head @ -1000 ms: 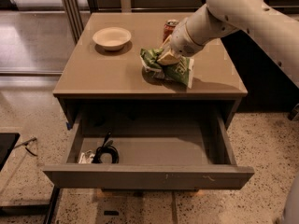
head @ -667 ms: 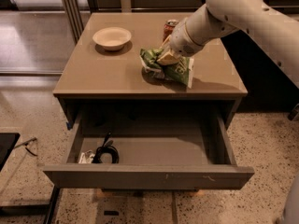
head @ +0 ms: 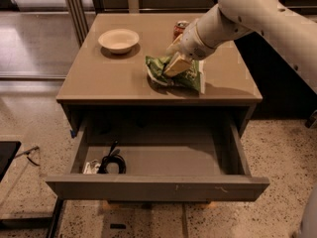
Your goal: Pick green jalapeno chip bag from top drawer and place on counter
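With the green jalapeno chip bag (head: 191, 78) sat on the counter (head: 109, 78), the gripper (head: 174, 66) on it (grip can't be told) should be lifted straight up, nothing dragged.

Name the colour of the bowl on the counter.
Cream-white bowl, camera view; gripper at the chip bag.

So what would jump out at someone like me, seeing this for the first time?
The big white robot arm reaches in from the right, its end effector down on the green jalapeno chip bag, which lies on the counter near its front edge. Below, the top drawer is pulled wide open, with a coiled black cable at its left front. A white bowl and a soda can sit further back on the counter.
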Available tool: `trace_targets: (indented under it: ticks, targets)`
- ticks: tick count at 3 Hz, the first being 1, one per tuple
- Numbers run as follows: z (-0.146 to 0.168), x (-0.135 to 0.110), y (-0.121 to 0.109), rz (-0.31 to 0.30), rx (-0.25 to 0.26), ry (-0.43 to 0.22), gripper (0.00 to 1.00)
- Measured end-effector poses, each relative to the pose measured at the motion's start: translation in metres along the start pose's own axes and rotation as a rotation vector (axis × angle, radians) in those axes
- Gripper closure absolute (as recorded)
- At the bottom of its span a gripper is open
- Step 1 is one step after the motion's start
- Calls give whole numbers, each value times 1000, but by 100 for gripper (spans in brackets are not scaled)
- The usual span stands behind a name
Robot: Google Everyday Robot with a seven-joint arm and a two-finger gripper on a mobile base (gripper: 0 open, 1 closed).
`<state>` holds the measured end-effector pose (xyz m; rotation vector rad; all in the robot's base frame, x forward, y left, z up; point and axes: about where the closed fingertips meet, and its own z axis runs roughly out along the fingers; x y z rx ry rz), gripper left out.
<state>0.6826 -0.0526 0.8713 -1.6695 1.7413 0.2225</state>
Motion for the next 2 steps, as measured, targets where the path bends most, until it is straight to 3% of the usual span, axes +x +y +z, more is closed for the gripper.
trace_targets:
  ticks: [1,2]
  targets:
    - [0,0,0,0,0,0,0]
    - [0,0,0,0,0,0,0]
